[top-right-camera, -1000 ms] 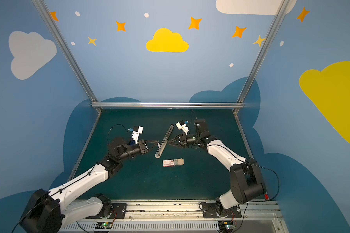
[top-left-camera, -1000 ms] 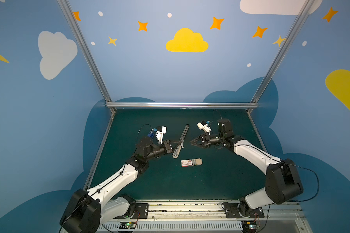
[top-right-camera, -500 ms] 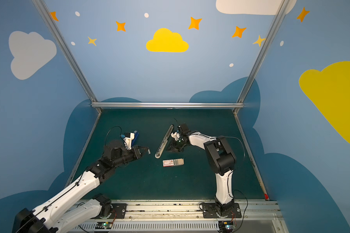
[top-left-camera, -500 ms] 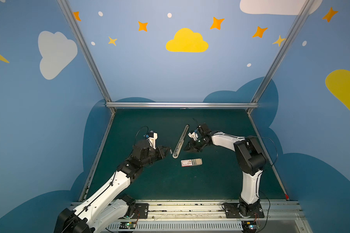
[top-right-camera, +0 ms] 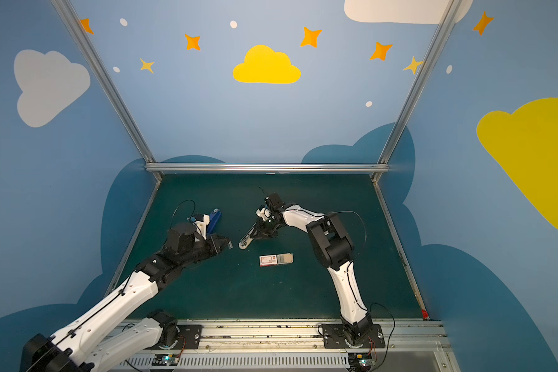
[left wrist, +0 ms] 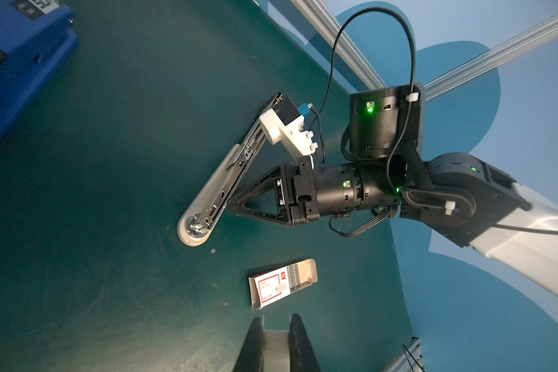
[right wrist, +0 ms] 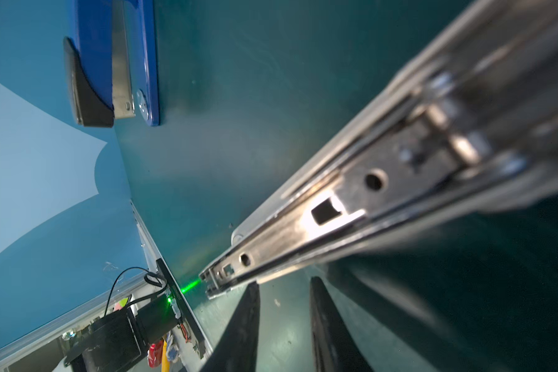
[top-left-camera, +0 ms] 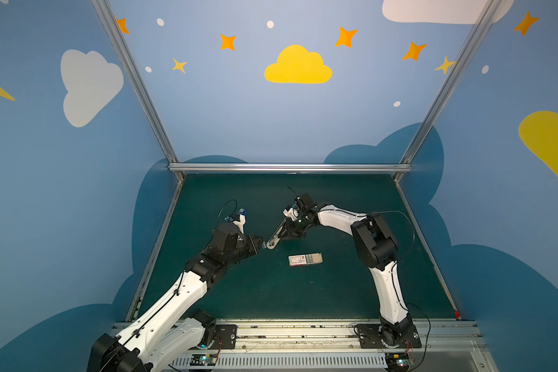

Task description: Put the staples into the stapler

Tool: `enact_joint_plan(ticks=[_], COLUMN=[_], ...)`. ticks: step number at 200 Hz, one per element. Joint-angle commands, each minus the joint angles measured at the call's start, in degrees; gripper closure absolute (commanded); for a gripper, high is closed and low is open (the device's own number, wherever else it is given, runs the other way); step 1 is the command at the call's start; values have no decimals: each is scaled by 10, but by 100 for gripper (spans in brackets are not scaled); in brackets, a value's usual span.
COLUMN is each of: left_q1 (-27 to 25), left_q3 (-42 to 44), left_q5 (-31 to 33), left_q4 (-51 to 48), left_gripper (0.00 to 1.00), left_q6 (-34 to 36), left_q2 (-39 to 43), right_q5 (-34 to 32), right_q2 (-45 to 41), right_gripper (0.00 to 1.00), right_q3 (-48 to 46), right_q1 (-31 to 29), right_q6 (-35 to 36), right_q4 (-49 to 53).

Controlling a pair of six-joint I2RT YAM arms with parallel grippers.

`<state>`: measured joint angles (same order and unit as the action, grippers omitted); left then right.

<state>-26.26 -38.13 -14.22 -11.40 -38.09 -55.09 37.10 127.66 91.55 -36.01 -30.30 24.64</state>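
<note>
Staples: grey rows lie in the exposed part of the beige tray of a white-and-red box. The box rests flat near the middle of the green mat. In both top views the tray is slid out toward the right. Nothing touches the box.

One short pale-grey strip is apart from those rows. It sits between the fingers of my left gripper, which is closed down on it. I read it as a strip of staples, but the detail is too small to confirm.

Stapler: a beige body opened out flat, lying diagonally on the mat behind the box, with the metal channel facing up. Its rounded end points toward the front left. In both top views my left gripper stands just beside that end. I cannot tell whether they touch.

My right gripper comes in from the right, with its tips at the long edge of the channel. In the right wrist view its fingers are narrowly apart, with only bare mat between them, so it holds nothing. I cannot tell whether the tips touch the channel.

A second, blue stapler lies closed on the mat, behind my left wrist and well apart from the box.
</note>
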Motion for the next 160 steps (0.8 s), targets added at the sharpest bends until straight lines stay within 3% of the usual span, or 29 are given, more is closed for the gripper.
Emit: enact_joint_plan(ticks=[1, 35, 88, 129, 160], left_q1=[2, 2, 2, 2, -4], left_q3=[-34, -99, -237, -368, -460], left_q5=[17, 49, 32, 8, 18], left_q4=[-24, -58, -100, -167, -224], left_gripper=[85, 85, 84, 85, 85], left_q6=[40, 99, 225, 308, 363], left_q2=[-20, -95, -257, -384, -465], right_q5=[-8, 8, 72, -11, -66], right_q2=[-59, -185, -360, -467, -525], right_gripper=[72, 72, 67, 54, 51], right_q3=[-38, -174, -331, -390, -403], right_q1=[9, 44, 73, 71, 68], right_q6=[21, 26, 67, 89, 108], right_q4=[22, -23, -65, -88, -88])
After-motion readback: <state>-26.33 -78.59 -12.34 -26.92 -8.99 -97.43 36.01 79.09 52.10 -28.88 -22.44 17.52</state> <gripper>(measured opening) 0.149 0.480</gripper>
